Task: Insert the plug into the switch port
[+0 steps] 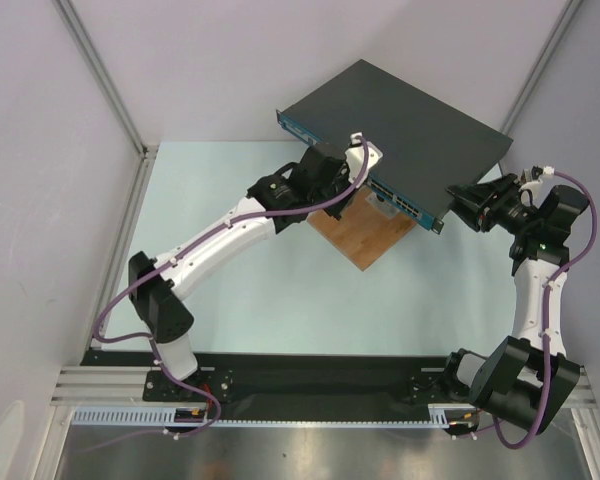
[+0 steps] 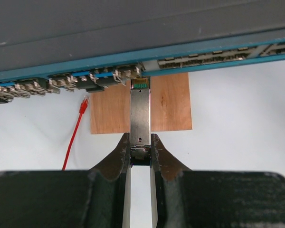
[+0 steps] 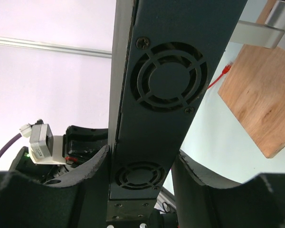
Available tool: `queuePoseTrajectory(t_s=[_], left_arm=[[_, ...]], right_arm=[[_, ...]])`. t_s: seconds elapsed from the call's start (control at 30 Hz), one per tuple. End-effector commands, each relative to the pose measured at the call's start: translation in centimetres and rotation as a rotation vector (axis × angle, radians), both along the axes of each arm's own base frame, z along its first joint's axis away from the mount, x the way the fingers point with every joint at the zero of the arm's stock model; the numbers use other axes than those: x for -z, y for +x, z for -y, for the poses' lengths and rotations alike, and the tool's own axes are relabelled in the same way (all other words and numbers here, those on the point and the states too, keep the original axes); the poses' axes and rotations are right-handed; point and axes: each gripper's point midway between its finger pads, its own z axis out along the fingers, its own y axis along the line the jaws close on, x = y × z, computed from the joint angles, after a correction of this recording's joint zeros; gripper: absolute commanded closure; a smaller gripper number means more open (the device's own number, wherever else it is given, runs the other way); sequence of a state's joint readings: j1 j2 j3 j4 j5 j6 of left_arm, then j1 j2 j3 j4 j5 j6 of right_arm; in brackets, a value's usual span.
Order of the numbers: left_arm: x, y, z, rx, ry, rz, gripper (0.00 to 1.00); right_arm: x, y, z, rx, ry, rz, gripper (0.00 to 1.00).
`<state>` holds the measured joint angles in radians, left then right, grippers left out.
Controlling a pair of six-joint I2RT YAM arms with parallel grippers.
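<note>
Slim silver metal plug with a green-labelled tip, clenched in the left jaws, meets the narrow blue port strip of the large, flat, dark grey metal switch, with a brown wooden board beneath its front edge on the pale table. Nearly the whole plug body shows outside, so seating it likely remains. Right jaws grip the switch's fan-vented end. Neighbouring ports' contents are too small to identify.
</note>
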<state>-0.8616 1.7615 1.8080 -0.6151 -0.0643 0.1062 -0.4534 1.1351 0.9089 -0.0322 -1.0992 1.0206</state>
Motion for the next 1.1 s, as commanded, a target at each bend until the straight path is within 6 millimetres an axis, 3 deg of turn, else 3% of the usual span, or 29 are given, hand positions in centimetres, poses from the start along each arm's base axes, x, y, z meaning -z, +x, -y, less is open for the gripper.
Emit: queuePoseTrajectory(t_s=[0.0,0.63,1.07], left_arm=[[-2.7,1.2,-0.1,-0.029,-0.043,0.055,1.0],[-1.7,1.0,0.2,-0.013,-0.037,0.02,1.0],[-2.6,2.8,-0.8,-0.063,-0.076,0.012,1.0]], right_arm=[[-2.4,1.0,0.8,0.032,-0.15,0.183,1.0],[-2.2,1.0,0.7,0.029,-0.157,0.185,1.0],[-2.2,1.0,0.6,0.025,-0.163,0.189,1.0]])
